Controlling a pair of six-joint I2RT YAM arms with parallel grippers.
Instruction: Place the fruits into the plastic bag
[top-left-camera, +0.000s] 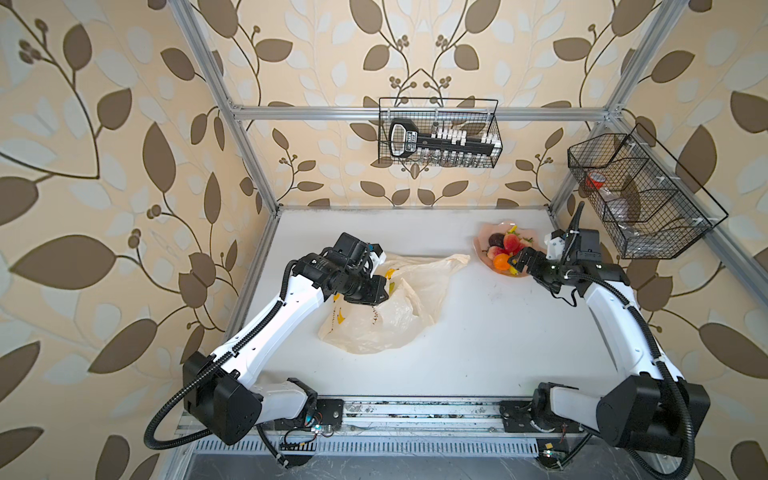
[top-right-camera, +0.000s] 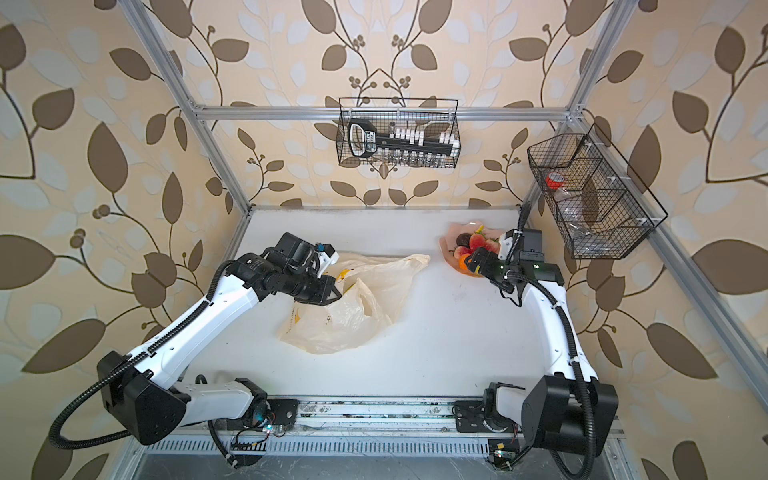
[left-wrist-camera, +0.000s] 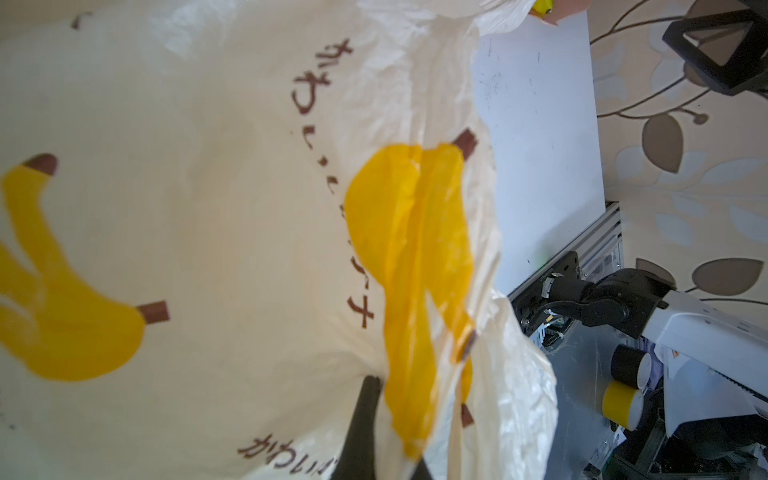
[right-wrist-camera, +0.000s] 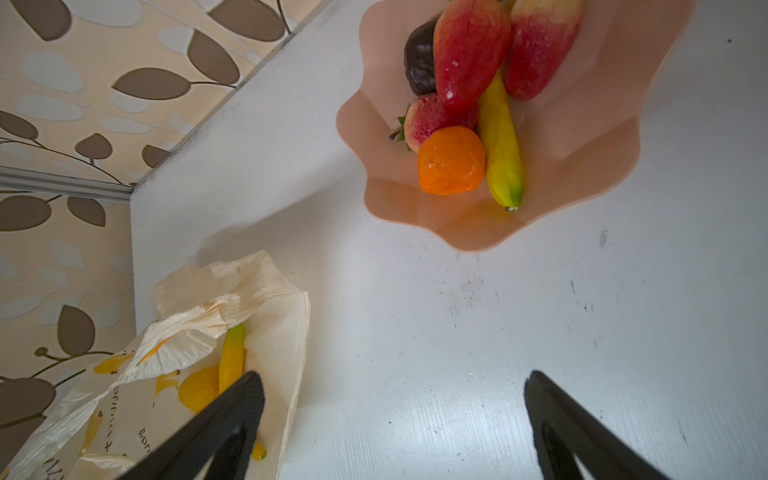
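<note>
In the right wrist view, one plate (right-wrist-camera: 582, 137) held three red fruits (right-wrist-camera: 469, 54), one orange (right-wrist-camera: 451, 161), one dark piece (right-wrist-camera: 420, 62) and one banana (right-wrist-camera: 500, 145). One bag (right-wrist-camera: 274, 324) held one more banana (right-wrist-camera: 232, 357). There were also two wire baskets (top-left-camera: 439, 132) and two robot arms (top-left-camera: 266, 332).

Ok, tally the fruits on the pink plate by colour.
Red fruits: 3
Yellow banana: 1
Orange: 1
Dark purple-brown piece: 1
Total: 6 showing on the plate; a yellow tip at its far edge may be the same banana.
</note>
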